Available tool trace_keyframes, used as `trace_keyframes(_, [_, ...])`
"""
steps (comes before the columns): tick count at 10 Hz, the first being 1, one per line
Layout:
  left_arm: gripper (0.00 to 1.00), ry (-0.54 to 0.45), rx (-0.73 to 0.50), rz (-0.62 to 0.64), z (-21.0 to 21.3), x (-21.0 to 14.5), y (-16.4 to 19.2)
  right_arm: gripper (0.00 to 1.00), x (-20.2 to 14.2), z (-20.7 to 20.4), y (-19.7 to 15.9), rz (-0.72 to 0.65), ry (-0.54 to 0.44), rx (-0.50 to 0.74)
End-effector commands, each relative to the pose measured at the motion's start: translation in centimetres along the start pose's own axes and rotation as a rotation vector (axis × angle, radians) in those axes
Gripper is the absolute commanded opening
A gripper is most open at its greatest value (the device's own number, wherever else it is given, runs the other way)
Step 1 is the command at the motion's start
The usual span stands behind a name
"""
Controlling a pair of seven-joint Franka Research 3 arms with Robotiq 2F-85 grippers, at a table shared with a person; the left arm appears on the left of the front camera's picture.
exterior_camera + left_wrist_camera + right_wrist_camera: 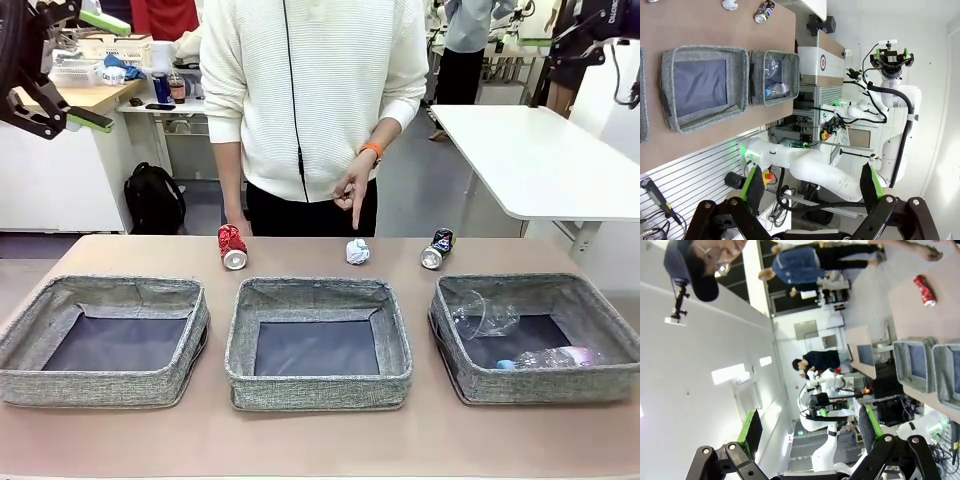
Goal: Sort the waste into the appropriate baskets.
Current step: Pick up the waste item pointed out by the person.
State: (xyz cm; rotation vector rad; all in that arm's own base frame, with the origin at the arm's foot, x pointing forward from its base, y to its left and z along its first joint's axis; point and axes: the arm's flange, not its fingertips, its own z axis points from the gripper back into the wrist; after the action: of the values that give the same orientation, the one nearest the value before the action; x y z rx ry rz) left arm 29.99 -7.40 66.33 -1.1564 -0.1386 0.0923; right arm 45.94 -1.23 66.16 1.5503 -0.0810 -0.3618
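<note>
Three grey baskets stand in a row: the left basket (100, 384), the middle basket (318, 385) and the right basket (540, 385). Inside the right one lie a clear plastic cup (485, 315) and a clear bottle (550, 357). Behind the baskets, on the table, are a crushed red can (232, 246), a white paper ball (357, 251) and a dark can (437, 248). The person's hand (352, 195) points down at the paper ball. My left gripper (98, 70) hangs open, high at the top left, far from the waste. My right gripper (810, 430) is open too, raised, holding nothing.
The person stands at the far edge, behind the red can and the paper ball. A white table (540, 160) stands at the back right and a cluttered desk (110, 90) at the back left. Bare tabletop (320, 440) runs along the front of the baskets.
</note>
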Motion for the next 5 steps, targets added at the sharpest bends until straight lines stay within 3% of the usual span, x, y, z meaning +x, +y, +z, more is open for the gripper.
trace_keyframes(1, [1.00,0.009,-0.015,-0.011,0.2,0.1,-0.2,1.00,-0.4,-0.1,-0.2,0.005,0.009,0.000])
trace_keyframes(3, [1.00,0.009,-0.015,-0.011,0.2,0.1,-0.2,1.00,0.0,0.0,0.0,0.000,0.000,0.000])
trace_keyframes(5, [1.00,0.009,-0.015,-0.011,0.2,0.1,-0.2,1.00,2.2,-8.2,-2.2,0.181,-0.094,-0.474])
